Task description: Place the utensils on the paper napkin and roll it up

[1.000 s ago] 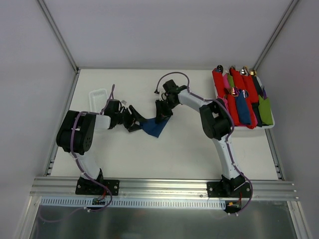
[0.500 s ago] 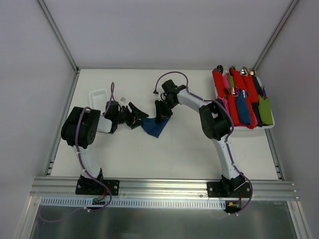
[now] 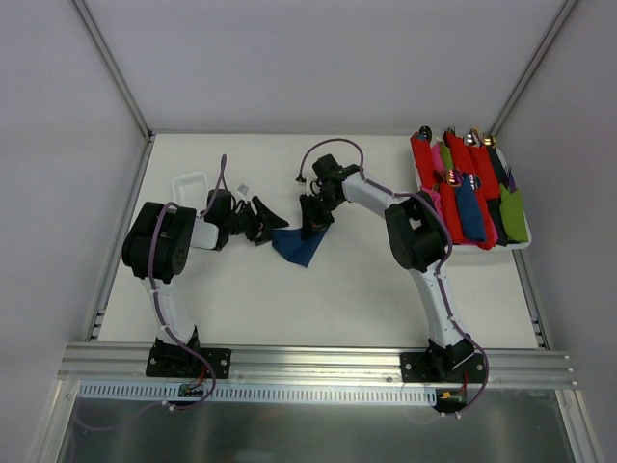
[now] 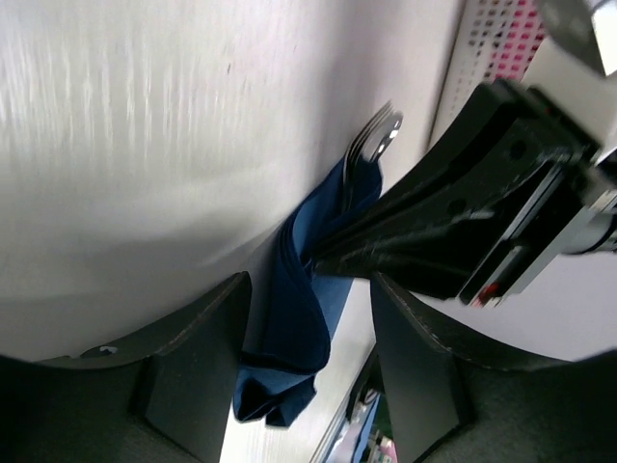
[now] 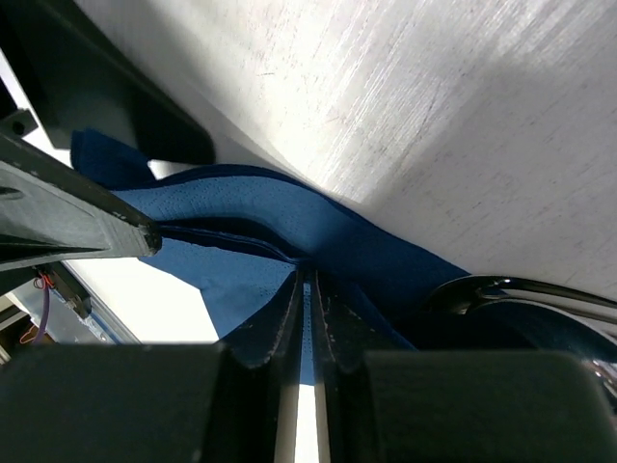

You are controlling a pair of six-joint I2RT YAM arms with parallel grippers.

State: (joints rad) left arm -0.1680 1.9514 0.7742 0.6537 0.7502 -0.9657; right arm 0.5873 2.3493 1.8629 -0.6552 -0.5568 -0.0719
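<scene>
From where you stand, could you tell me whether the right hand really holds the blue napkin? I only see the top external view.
Observer: Yes, the right wrist view shows the right hand pinching a fold of the paper napkin.
Operator: Is anything wrapped inside?
Observer: The left wrist view shows the utensils poking out of its far end.
Operator: And the other hand?
Observer: The left hand is open, one finger each side of the napkin.
</scene>
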